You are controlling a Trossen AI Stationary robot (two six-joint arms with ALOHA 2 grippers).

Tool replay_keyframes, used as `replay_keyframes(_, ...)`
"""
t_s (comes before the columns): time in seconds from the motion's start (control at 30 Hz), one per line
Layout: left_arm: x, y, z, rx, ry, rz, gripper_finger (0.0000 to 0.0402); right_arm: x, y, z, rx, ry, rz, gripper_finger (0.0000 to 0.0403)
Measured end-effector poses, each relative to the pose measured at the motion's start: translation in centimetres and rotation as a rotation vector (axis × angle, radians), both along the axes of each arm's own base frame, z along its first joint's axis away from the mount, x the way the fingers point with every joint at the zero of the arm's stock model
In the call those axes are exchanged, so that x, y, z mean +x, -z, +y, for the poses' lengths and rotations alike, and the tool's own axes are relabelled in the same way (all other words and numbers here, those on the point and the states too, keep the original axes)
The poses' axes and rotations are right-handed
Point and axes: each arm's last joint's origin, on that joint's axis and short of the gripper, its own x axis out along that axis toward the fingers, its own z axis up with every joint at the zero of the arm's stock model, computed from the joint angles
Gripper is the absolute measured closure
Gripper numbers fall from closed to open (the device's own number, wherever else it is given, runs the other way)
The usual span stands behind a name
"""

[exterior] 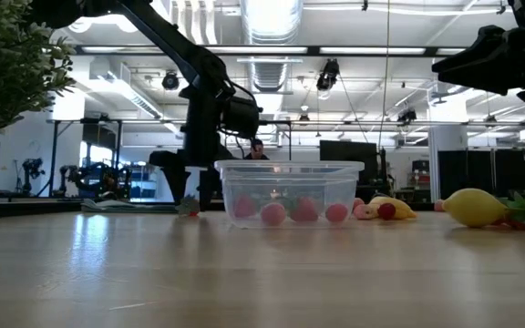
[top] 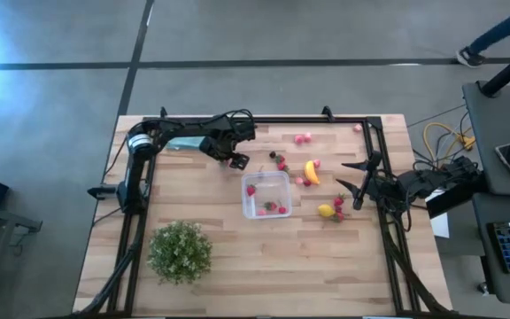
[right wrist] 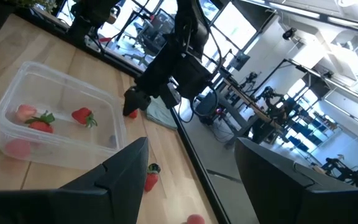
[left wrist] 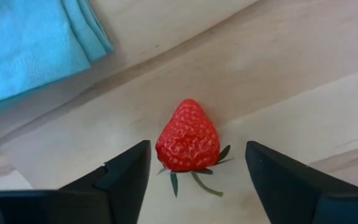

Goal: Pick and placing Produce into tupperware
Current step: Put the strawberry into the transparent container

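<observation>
Now my left end effector (left wrist: 194, 180) hovers with fingers apart astride a red seeded strawberry (left wrist: 188, 137) lying on the pale wooden counter (left wrist: 303, 68) beside the clear square plastic tupperware (top: 266, 195), its long axis running along the gap. My right end effector (top: 354, 182) waits farther off, fingers apart.

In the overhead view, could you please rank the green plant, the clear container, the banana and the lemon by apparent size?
1. green plant, largest
2. clear container, somewhat smaller
3. banana
4. lemon, smallest, though only slightly under the banana
</observation>
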Motion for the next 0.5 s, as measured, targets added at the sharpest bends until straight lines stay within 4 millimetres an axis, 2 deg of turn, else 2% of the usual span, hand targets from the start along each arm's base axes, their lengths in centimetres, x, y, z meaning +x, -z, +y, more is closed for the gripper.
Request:
replay_keyframes(0.17, -0.02, 0.05, 0.09, 0.023, 0.002, 0.007, 0.0201, 0.00, 0.00, 0.00, 0.000, 0.000, 0.000, 0.0170)
replay_keyframes(0.5, 0.05, 0.11, 0.18, 0.028, 0.020, -0.001, 0.0257, 0.00, 0.00, 0.00, 0.000, 0.001, 0.000, 0.0170)
